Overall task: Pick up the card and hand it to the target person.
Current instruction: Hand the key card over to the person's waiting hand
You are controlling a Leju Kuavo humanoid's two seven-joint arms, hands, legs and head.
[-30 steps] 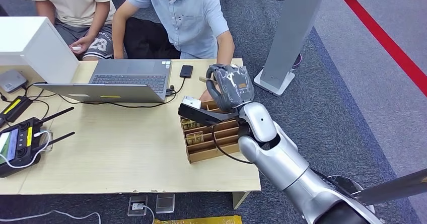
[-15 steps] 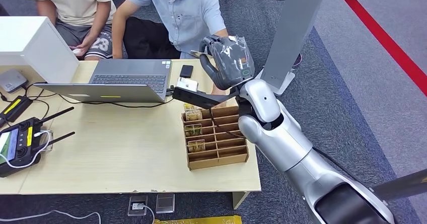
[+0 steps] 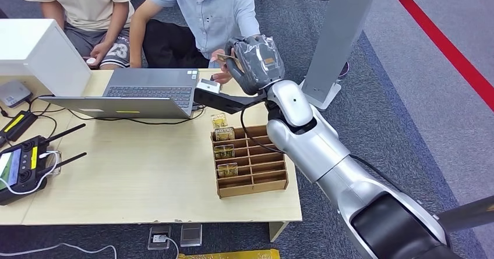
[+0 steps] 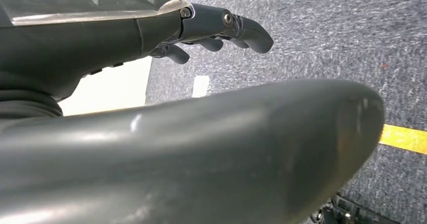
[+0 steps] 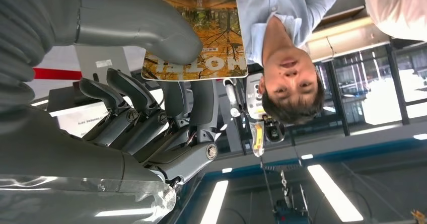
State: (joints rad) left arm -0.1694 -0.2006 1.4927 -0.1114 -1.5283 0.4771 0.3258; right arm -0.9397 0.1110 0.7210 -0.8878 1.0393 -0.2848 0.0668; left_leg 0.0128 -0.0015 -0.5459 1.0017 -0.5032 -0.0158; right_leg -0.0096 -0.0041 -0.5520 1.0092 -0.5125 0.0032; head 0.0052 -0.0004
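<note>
My right hand (image 3: 256, 61) pinches the card (image 5: 201, 38) between thumb and fingers (image 5: 194, 98), raised over the counter (image 3: 145, 171) toward twelve o'clock so the person (image 3: 212, 14) can take it; my left hand (image 4: 151, 27) hangs loosely curled, holding nothing.

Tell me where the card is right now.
The card is pinched in the right hand, raised over the table's far edge toward the person in the light blue shirt, whose hand touches it. The wooden organizer sits below, nearer the robot.
</note>
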